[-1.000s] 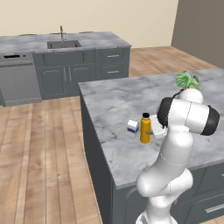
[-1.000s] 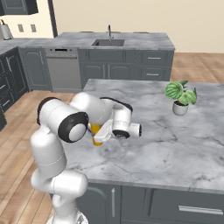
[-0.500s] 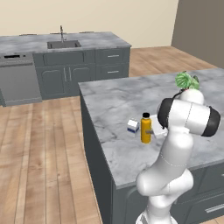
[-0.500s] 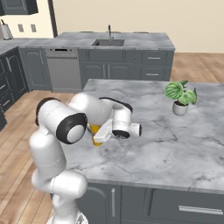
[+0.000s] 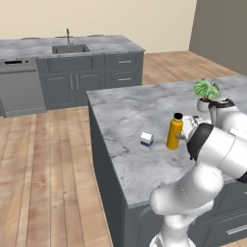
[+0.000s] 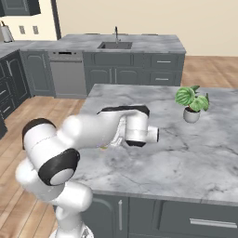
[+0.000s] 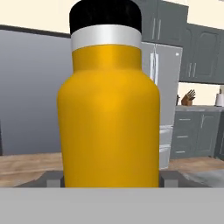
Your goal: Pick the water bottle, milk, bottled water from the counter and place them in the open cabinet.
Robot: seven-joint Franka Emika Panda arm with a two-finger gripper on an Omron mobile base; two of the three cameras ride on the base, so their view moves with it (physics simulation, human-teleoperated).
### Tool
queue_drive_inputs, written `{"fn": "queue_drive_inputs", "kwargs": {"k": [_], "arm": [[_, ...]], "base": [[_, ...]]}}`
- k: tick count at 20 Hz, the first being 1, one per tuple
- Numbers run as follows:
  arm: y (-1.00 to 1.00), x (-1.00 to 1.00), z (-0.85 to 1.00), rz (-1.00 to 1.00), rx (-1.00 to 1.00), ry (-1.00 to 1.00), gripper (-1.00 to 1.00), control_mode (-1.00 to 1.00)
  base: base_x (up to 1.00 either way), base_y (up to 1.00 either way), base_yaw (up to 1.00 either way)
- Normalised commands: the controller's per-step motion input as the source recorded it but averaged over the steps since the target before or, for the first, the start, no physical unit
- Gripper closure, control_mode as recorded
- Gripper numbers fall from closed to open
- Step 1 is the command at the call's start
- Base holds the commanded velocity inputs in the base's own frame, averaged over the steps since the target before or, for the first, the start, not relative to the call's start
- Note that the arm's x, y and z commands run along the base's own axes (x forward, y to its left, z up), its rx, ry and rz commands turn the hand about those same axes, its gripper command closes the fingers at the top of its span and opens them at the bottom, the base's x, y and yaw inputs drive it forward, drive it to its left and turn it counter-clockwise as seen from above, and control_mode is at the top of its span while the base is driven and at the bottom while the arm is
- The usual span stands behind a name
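Fingers clamped on the water bottle, which is held just above the table near the milk; lift straight up, keep it vertical, clear the carton before swinging.

Support surface: broad island counter of grey-white veined marble over a dark grey cabinet base. Held in the gripper above it, a tall orange-yellow cylindrical water bottle with a black screw cap. Just beside the bottle, toward the counter's left edge, a small white boxy milk carton with a blue band. Farther along the slab, well apart from both, a small potted green plant in a white pot.
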Motion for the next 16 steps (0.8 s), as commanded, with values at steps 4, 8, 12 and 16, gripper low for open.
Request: {"fn": "queue_drive_inputs", "kwargs": {"k": [4, 8, 12, 16], "arm": [[-0.15, -0.75, 0.93, -0.05, 0.04, -0.01, 1.00, -1.00], [-0.08, -0.82, 0.83, -0.07, 0.05, 0.00, 1.00, -1.00], [-0.06, -0.87, 0.72, -0.10, 0.04, 0.00, 1.00, -1.00], [-0.01, -0.85, 0.69, -0.10, 0.02, 0.00, 1.00, -1.00]], "base": [[0.00, 0.00, 0.00], [0.00, 0.00, 0.00], [0.00, 0.00, 0.00], [0.00, 0.00, 0.00]]}}
